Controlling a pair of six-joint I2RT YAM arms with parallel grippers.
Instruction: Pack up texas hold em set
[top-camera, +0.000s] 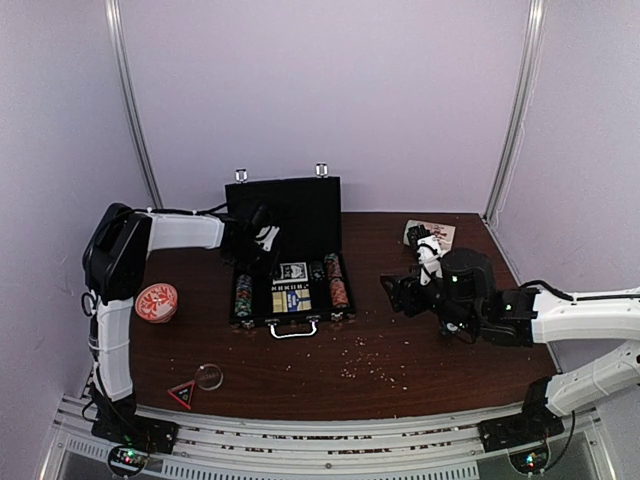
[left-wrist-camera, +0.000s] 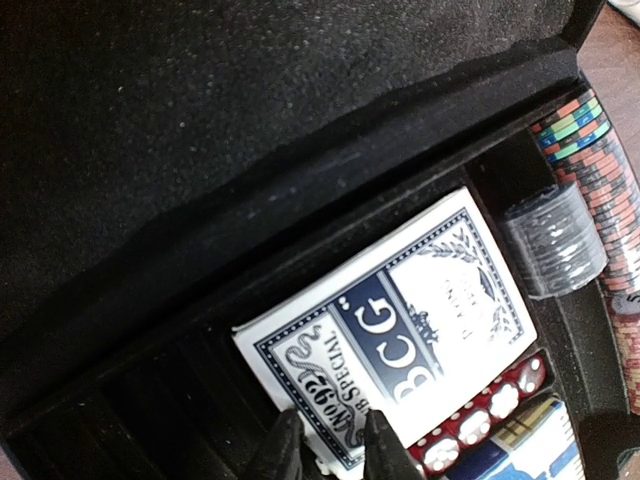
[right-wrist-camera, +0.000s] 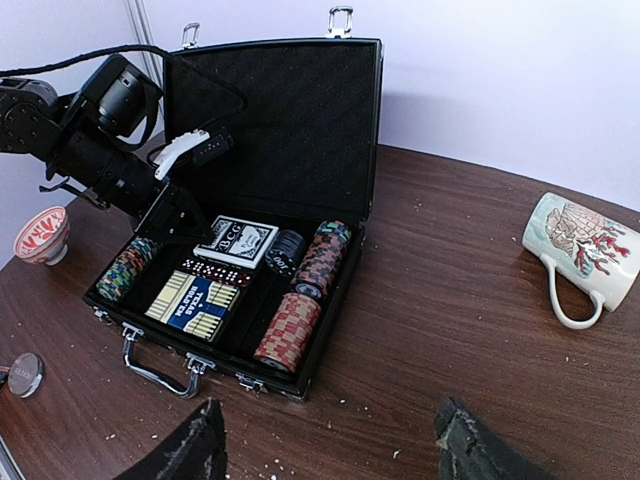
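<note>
Briefcase (right-wrist-camera: 290, 120) holds chip stacks (right-wrist-camera: 322, 258), decks (right-wrist-camera: 236, 240), dice (right-wrist-camera: 215, 270) (black roll (right-wrist-camera: 288, 250): perhaps chips).

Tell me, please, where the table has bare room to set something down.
Widest bare wood lies between the briefcase and the mug, beneath the right arm. The strip between the case's handle and the near edge is open, though strewn with crumbs. Crowded: inside the case, where the left hand is, and the front-left corner by the round button.
</note>
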